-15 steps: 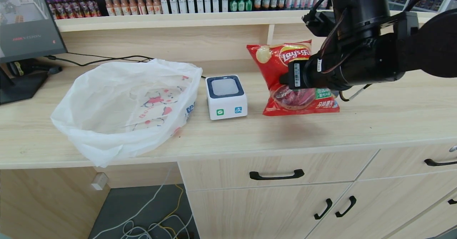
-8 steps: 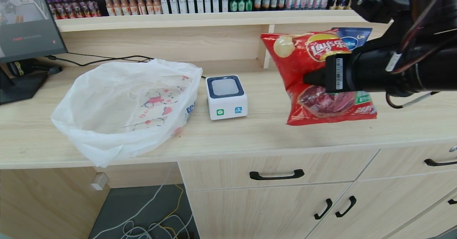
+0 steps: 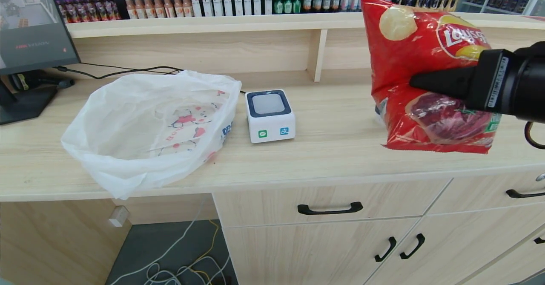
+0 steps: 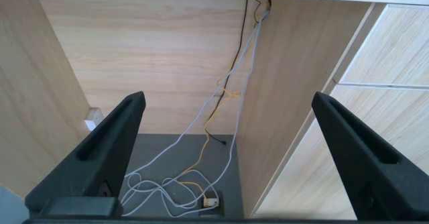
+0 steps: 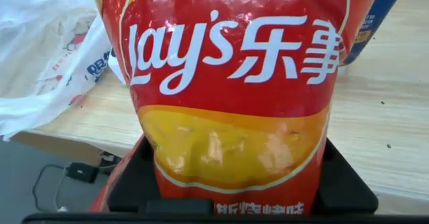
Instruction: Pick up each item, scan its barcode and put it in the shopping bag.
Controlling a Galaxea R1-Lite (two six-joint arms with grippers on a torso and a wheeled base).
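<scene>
A red chips bag (image 3: 408, 55) hangs upright in the air above the right end of the wooden counter (image 3: 332, 148). My right gripper (image 3: 419, 82) is shut on it at mid-height. In the right wrist view the chips bag (image 5: 234, 83) sits between the two fingers of the right gripper (image 5: 234, 190). The white barcode scanner (image 3: 269, 114) stands mid-counter, well left of the bag. The white plastic shopping bag (image 3: 149, 127) lies open left of the scanner. My left gripper (image 4: 228, 157) is open below counter height, with nothing between its fingers.
A blue packet (image 5: 375, 16) lies on the counter behind the chips bag. A monitor (image 3: 30, 25) stands at the far left, and bottles (image 3: 255, 1) line the raised shelf behind. Drawers with black handles (image 3: 330, 209) sit under the counter. Cables (image 4: 194, 184) lie on the floor.
My right gripper has carried the chips bag up and to the right, away from the scanner. The shopping bag and scanner have not moved.
</scene>
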